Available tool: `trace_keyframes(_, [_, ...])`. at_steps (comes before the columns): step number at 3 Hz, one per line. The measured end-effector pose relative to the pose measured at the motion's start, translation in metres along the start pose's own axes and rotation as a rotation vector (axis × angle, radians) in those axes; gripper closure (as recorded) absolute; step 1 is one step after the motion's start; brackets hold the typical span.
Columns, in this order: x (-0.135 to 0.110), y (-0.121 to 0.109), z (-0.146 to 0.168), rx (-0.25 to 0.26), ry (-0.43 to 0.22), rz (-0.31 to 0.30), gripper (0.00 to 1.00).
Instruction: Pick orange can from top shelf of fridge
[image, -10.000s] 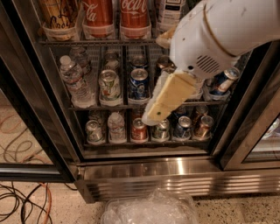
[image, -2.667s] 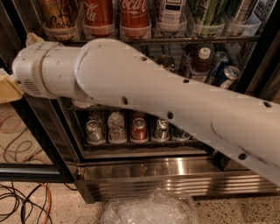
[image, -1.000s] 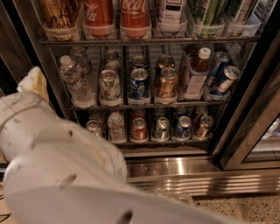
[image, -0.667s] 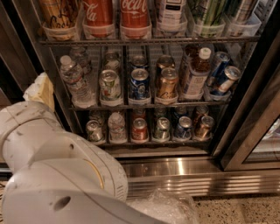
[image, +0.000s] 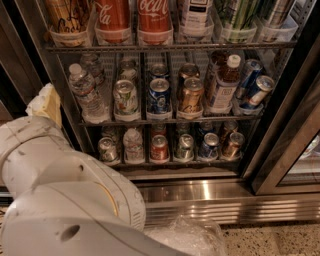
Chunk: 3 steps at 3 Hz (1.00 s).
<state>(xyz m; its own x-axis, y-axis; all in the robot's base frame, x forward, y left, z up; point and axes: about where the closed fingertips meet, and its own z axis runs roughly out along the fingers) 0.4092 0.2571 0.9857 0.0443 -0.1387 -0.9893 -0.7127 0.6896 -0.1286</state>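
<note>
1. Claw position. The claw (image: 46, 104) stood at the left side of the view, outside the fridge (image: 281, 150) and in front of its left door frame. It was level with the middle rack (image: 170, 120). Only its cream-coloured tip showed above the bulky white arm (image: 60, 195). Whether the claw was released or clenched could not be told.

2. Task item. The orange can (image: 70, 17) stood upright above and just to the right of the claw. It sat at the left end of the top shelf (image: 170, 46) in a clear plastic tray, well apart from the claw. Black script ran along its side, and its lid was cut off by the upper edge of the view.

3. Adjacent items.
- Two red Coca-Cola cans (image: 114, 20) stood beside the orange can, on the side away from the claw.
- On the middle rack, a water bottle (image: 88, 92) was the item nearest the claw, to its right.
- Farther right along that rack stood a silver can (image: 126, 97), a blue can (image: 159, 95), a copper-gold can (image: 191, 95) and a white-capped bottle (image: 224, 82).
- A row of short cans (image: 160, 148) lined the lower rack, below and to the right of the claw.
- Crumpled clear plastic (image: 192, 237) lay on the floor in front of the fridge's ribbed steel base.
</note>
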Motion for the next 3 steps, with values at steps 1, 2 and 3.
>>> trace_keyframes(1, [0.0, 0.0, 0.0, 0.0, 0.0, 0.0, 0.0])
trace_keyframes(2, [0.0, 0.0, 0.0, 0.0, 0.0, 0.0, 0.0])
trace_keyframes(3, [-0.018, -0.049, -0.011, 0.102, -0.025, -0.061, 0.0])
